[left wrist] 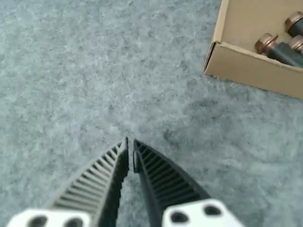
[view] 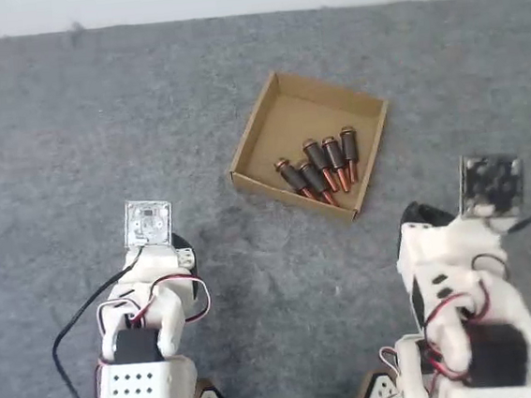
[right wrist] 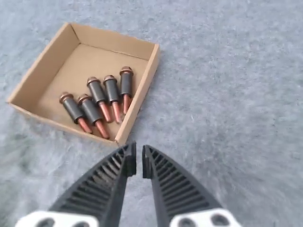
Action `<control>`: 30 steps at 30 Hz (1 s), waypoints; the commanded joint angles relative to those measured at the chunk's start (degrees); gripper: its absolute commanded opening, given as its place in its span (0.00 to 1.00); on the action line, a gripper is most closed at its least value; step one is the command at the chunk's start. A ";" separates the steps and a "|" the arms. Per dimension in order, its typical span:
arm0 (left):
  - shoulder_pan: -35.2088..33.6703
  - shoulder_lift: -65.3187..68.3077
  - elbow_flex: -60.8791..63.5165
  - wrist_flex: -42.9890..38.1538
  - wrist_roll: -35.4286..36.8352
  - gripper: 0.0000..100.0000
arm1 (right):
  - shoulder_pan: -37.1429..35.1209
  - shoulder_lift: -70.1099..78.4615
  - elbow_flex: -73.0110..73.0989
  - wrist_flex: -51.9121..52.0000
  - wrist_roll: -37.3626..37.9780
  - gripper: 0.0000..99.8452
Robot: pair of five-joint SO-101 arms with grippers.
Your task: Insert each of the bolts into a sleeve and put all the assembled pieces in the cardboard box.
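Copper sleeved bolts [view: 319, 167] parallel in cardboard box [view: 254, 125], tips toward arms [view: 150, 314] (heads away), left end effector [left wrist: 130, 143], right end effector [right wrist: 138, 152] clenched.

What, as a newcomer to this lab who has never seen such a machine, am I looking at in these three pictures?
These are two small robot arms standing side by side on a grey carpet-like surface. The overhead picture looks down on both, the left arm and the right arm. The other two pictures come from a camera on each arm's wrist, looking along its claw: the left claw and the right claw. Both claws are closed and hold nothing. Ahead of the arms sits an open cardboard box. In it lie five assembled pieces side by side, each dark with copper-coloured ends.
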 commanded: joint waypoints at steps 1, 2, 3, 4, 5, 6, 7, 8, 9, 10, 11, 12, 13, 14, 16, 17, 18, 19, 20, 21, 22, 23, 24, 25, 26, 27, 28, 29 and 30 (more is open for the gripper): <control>-0.18 -0.26 -0.57 -1.32 -0.44 0.01 | 0.31 -7.60 9.67 -5.32 3.16 0.01; -0.18 -0.26 -0.57 -1.32 -0.44 0.01 | 0.22 -9.27 12.04 -6.29 3.25 0.01; -0.18 -0.26 -0.84 -1.32 -0.44 0.01 | -0.13 -10.86 14.51 -7.25 3.25 0.01; -0.18 -0.26 -0.92 -1.32 -0.44 0.01 | -0.66 -12.09 16.88 -7.96 3.69 0.01; -0.18 -0.35 -1.01 -1.32 -0.44 0.01 | -1.54 -13.41 19.43 -8.48 4.57 0.01; -0.18 -0.35 -1.27 -1.23 -0.35 0.01 | -2.15 -14.64 21.80 -8.75 4.84 0.01; -0.18 -0.35 -1.89 -0.88 -0.26 0.01 | -2.42 -15.52 23.91 -8.75 4.92 0.01; -0.70 -0.35 -2.77 0.00 -0.26 0.01 | -2.68 -16.48 25.93 -8.84 4.84 0.01; -1.76 -0.35 -3.74 1.49 -0.26 0.01 | -2.77 -16.92 27.43 -8.84 4.84 0.01; -2.81 -0.35 -4.97 3.08 -0.26 0.01 | -2.86 -17.10 28.57 -8.92 4.84 0.01; -3.69 -0.35 -6.20 4.75 -0.26 0.01 | -2.86 -17.10 29.45 -8.92 4.75 0.01; -4.66 -0.35 -7.08 6.42 -0.35 0.01 | -2.86 -17.01 30.24 -8.92 4.13 0.01; -5.45 -0.35 -7.69 7.91 -0.35 0.01 | -2.95 -17.01 31.12 -9.19 2.73 0.01; -5.98 -0.35 -8.31 9.14 -0.35 0.01 | -2.95 -17.01 32.26 -9.71 1.14 0.01; -6.86 -0.35 -9.10 10.73 -0.35 0.01 | -2.95 -17.01 35.60 -11.74 -0.26 0.01; -7.21 -0.35 -9.19 10.99 -0.44 0.01 | -2.95 -17.01 37.89 -13.41 -0.18 0.01; -7.38 -0.35 -9.10 10.99 -0.44 0.01 | -2.95 -17.01 40.35 -15.43 -0.09 0.01; -7.30 -0.35 -9.01 10.99 -0.44 0.01 | -2.95 -16.66 41.58 -16.84 -0.26 0.01; -7.21 -0.35 -8.92 11.08 -0.44 0.01 | -2.95 -16.84 41.32 -16.84 -0.62 0.01; -7.03 -0.35 -8.84 10.99 -0.44 0.01 | -2.95 -16.92 41.05 -16.48 -0.88 0.01; -7.03 -0.35 -8.31 10.64 -0.53 0.01 | -2.95 -16.92 41.23 -16.48 -1.58 0.01; -6.95 -0.79 -7.87 9.93 -0.53 0.01 | -2.95 -16.84 41.23 -16.40 -2.37 0.01; -6.95 -1.76 -7.16 9.49 -0.53 0.01 | -2.95 -16.40 41.32 -16.31 -2.90 0.01; -6.95 -3.43 -6.37 9.41 -0.53 0.01 | -2.95 -16.31 41.32 -15.43 -2.99 0.01; -6.95 -5.45 -5.41 9.49 -0.53 0.01 | -3.03 -16.13 41.32 -14.11 -2.64 0.01; -6.95 -7.91 -4.18 9.49 -0.53 0.01 | -3.38 -16.04 41.32 -12.88 -2.64 0.01; -6.95 -10.81 -2.59 9.58 -0.53 0.01 | -3.74 -16.04 41.32 -11.38 -2.64 0.01; -6.95 -13.80 -1.10 9.67 -0.44 0.01 | -3.74 -16.04 41.32 -10.77 -2.64 0.01; -6.95 -16.97 0.04 10.64 -0.44 0.01 | -3.38 -16.04 41.32 -10.95 -2.64 0.01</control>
